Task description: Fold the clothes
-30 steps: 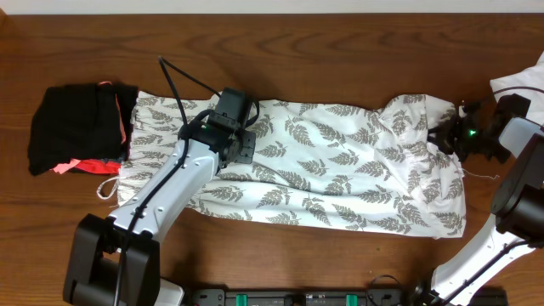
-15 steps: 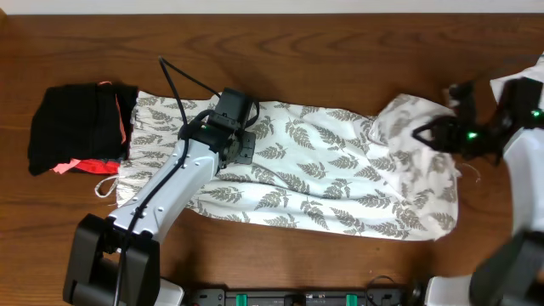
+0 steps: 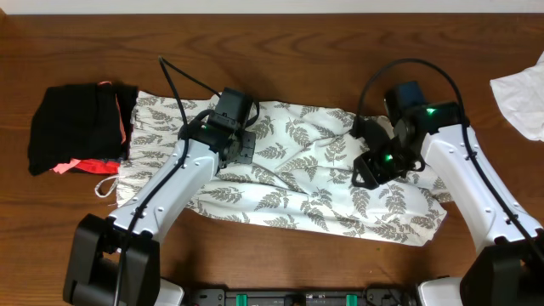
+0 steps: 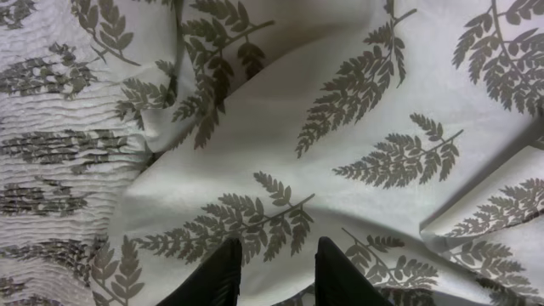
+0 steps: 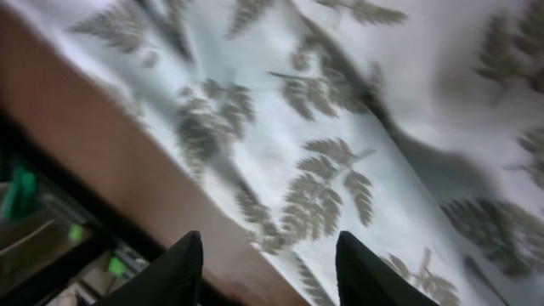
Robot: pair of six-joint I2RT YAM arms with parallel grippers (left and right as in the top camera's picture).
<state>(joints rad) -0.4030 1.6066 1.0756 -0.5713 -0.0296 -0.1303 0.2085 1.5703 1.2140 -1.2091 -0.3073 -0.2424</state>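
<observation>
On the table point(image 3: 280, 51), the limp, light dress point(image 3: 314, 183) is best pinched at an edge; left gripper point(image 4: 279, 246) narrowly parted, right gripper point(image 5: 270, 242) wide.

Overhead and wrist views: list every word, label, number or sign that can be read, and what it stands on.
None can be read. The dress bears only a fern-leaf print; the black bundle and the plain white cloth show no lettering. The right wrist view is blurred.

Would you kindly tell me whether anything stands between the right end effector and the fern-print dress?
Nothing visible does. The right end effector is open directly above the dress, and its wrist view shows no object between the fingers and the fabric.
</observation>
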